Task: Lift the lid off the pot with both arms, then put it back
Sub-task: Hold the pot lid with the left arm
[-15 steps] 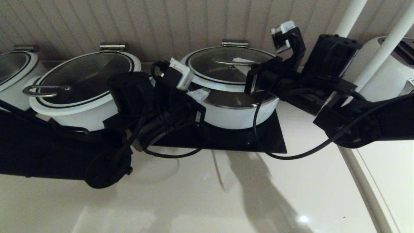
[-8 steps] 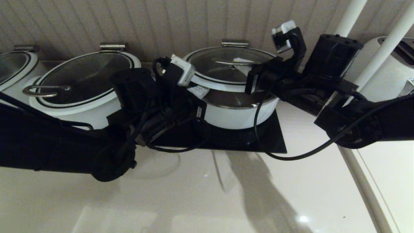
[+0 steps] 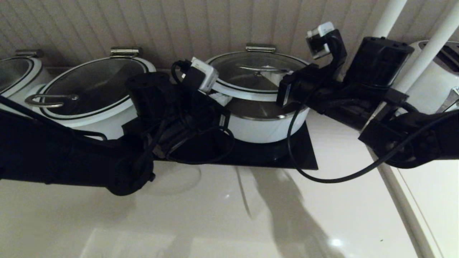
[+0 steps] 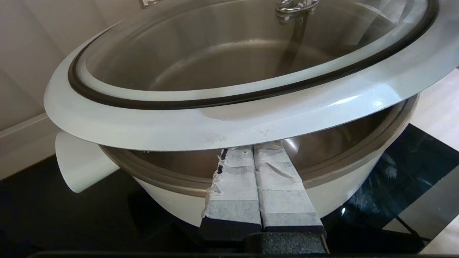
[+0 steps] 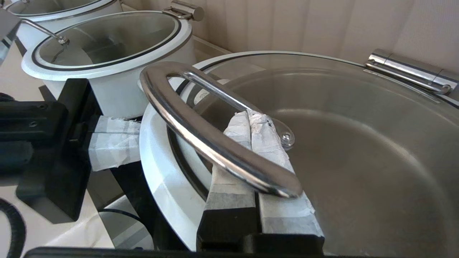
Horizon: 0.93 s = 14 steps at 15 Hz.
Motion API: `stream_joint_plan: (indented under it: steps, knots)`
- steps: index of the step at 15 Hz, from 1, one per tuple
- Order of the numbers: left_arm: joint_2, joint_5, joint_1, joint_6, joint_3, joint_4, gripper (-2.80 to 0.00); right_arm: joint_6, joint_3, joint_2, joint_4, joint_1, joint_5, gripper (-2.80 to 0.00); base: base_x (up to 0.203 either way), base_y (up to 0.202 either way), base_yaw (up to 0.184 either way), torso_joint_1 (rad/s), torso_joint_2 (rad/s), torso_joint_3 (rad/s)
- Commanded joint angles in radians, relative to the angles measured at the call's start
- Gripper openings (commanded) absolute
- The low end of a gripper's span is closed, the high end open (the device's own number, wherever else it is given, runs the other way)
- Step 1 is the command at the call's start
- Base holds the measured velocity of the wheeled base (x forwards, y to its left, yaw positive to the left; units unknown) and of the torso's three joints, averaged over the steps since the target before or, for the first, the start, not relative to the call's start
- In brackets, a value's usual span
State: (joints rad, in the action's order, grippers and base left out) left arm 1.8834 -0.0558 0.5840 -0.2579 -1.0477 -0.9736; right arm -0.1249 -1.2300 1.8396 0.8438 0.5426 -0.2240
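The glass lid with white rim is tilted, its front edge raised off the white pot, so the steel inner bowl shows in the gap. The back of the lid stays at a steel hinge. My left gripper is shut, its taped fingertips wedged under the lid's rim above the pot's edge; it also shows in the head view. My right gripper is shut, with its fingers slid under the curved steel handle on top of the glass.
The pot stands on a black mat. A wider white pot with a loop-handled lid is close beside the left arm, another pot is at the far left. A white appliance and white poles stand right. A ribbed wall is behind.
The left wrist has risen a little and the right arm has shifted slightly to the right. The lid stays propped up at its front edge.
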Motion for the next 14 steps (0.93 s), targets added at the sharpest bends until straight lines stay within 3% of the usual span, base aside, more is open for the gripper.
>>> stream_joint_plan:
  steps: [1,9,14]
  knots:
    - [-0.002,-0.001,0.0,-0.001,0.0,-0.008,-2.8,-0.001,0.014,-0.018,0.003,0.0,-0.001,-2.8,0.0,0.0,0.0,0.0,0.0,0.0]
    - [-0.005,0.0,0.002,-0.001,0.007,-0.011,-2.8,0.001,0.146,-0.113,-0.004,-0.001,-0.001,-2.8,0.0,0.0,0.0,0.0,0.0,0.0]
    - [-0.004,0.001,0.002,-0.001,0.006,-0.013,-2.8,0.004,0.215,-0.211,-0.078,-0.002,-0.002,-2.8,0.0,0.0,0.0,0.0,0.0,0.0]
